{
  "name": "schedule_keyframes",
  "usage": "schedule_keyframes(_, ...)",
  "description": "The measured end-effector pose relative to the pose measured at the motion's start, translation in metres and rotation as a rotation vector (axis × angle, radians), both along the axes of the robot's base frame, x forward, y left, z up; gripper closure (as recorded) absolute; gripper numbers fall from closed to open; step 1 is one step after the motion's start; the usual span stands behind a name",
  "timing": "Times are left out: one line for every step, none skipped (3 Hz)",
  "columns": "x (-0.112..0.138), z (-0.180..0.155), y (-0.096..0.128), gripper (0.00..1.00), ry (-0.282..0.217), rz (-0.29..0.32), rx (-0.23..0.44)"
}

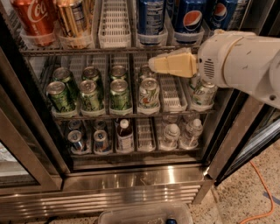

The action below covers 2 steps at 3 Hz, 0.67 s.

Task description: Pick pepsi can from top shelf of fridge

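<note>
A dark blue pepsi can [190,19] with the globe logo stands on the top shelf [109,50] of the fridge [131,183], right of centre. A second pepsi can [220,12] stands to its right, and another blue can [151,17] to its left. My gripper [153,64] is tan, on a white arm [236,61] that comes in from the right. It points left, just below the top shelf's front rail and below-left of the pepsi can. It holds nothing I can see.
A red Coca-Cola can [35,17] and a gold can [72,19] stand at the top left, beside a bare white lane tray [114,22]. Green cans [89,94] fill the left half of the middle shelf, small cans and bottles [124,135] stand on the lower one. A clear bin [144,213] lies on the floor, with an orange cable [258,183] to its right.
</note>
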<state>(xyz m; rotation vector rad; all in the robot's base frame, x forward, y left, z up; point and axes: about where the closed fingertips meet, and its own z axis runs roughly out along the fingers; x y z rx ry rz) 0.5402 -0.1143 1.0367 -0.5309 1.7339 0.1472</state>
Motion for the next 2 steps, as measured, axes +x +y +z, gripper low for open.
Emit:
schedule_keyframes(0.0089, 0.0105, 0.0023, 0.00, -0.033, -0.036, 0.055)
schedule_keyframes(0.0057, 0.0097, 0.0009, 0.00, -0.034, -0.043, 0.051)
